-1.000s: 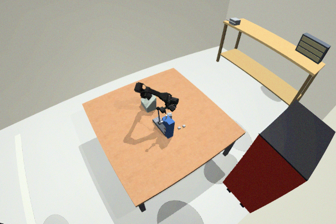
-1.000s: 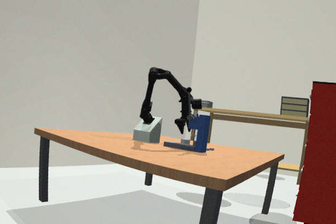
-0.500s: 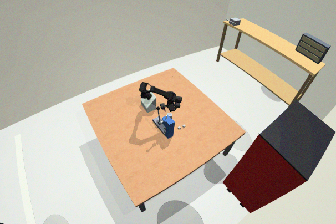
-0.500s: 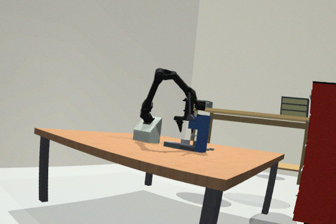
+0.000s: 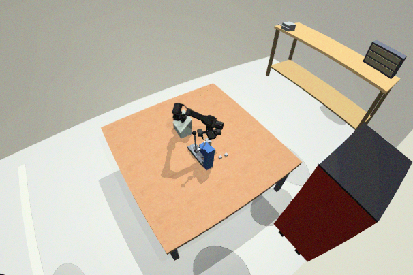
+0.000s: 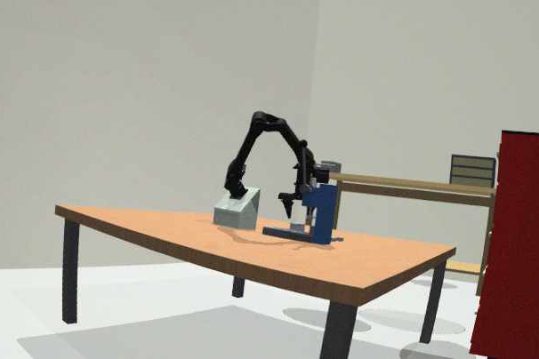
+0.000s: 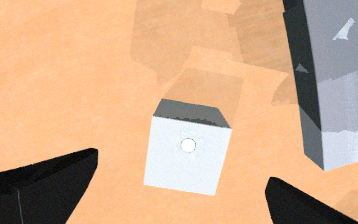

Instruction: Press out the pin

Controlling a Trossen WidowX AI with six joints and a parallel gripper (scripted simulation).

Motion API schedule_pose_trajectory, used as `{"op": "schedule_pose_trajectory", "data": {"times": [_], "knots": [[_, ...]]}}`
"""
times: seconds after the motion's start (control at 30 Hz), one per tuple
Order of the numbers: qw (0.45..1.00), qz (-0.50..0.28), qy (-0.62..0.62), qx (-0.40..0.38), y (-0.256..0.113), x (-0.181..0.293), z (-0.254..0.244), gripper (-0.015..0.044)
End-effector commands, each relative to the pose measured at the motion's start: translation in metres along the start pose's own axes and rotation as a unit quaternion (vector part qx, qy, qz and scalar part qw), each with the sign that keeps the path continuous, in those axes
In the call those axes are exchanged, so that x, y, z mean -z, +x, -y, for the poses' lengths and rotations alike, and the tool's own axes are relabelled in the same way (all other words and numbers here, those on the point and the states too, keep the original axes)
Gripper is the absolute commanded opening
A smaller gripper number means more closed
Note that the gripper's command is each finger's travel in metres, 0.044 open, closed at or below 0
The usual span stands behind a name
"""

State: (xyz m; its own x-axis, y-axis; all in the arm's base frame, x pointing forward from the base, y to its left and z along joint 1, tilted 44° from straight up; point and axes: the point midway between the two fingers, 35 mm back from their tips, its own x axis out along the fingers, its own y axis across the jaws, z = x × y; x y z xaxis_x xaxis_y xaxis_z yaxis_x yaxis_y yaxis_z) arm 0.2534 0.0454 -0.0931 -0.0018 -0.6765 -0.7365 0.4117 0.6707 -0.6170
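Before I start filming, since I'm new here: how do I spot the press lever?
On the orange-brown table, find the blue upright. Beside it rises the lever, a thin dark rod, its ball end unlike the jointed arm.
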Motion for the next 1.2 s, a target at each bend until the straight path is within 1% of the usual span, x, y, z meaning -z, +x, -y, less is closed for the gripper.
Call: {"op": "schedule_pose_trajectory", "data": {"times": [0.0,1.07,1.17], "knots": [[1.0,0.001,-0.002,0.003,0.007,0.0,0.001,0.044],[1.0,0.001,-0.002,0.005,0.056,0.001,0.002,0.044],[1.0,0.001,-0.002,0.005,0.056,0.001,0.002,0.0361]]}}
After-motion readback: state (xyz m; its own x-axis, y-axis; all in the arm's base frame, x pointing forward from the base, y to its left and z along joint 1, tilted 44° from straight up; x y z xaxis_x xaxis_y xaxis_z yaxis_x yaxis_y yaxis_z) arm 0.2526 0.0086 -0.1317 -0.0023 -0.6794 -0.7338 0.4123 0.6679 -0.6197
